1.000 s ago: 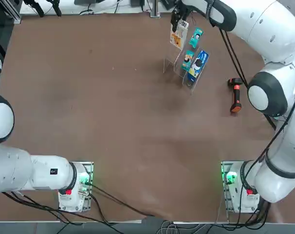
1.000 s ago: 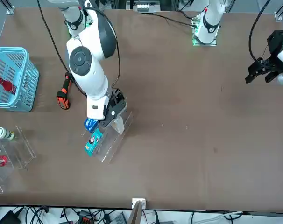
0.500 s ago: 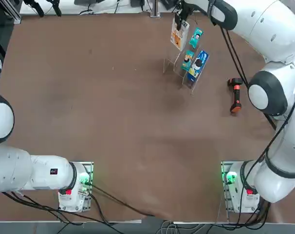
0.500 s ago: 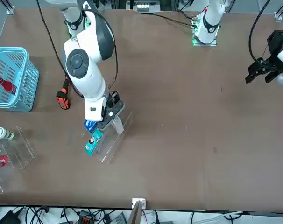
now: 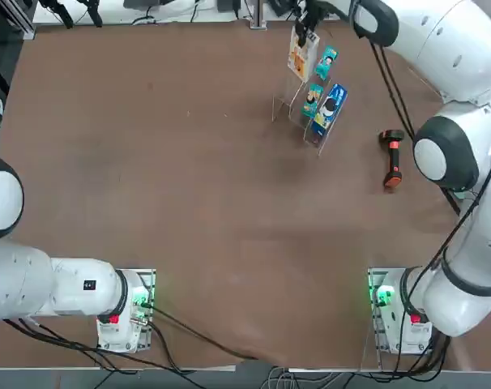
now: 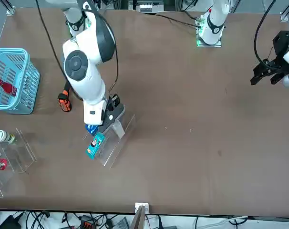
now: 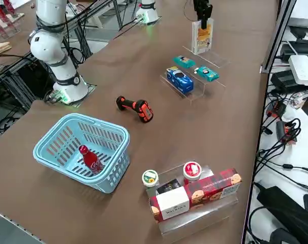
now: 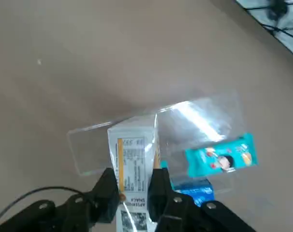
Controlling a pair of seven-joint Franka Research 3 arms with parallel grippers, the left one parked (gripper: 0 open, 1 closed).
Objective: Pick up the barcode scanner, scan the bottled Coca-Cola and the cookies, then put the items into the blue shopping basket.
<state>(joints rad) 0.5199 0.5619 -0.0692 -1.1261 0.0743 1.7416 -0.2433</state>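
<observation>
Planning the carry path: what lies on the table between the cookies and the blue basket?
Right side view: from cookies, in the right pincer, the snack packets, then barcode scanner, before blue basket.

We've got a big brown table here, with black cables and a white power strip alongside.

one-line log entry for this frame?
right gripper: shut on cookies, still on clear stand | barcode scanner: on table | bottled Coca-Cola: in blue shopping basket

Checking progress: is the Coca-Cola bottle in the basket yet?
Yes. The bottled Coca-Cola lies inside the blue shopping basket, while the right gripper holds the cookies on the clear stand.
</observation>
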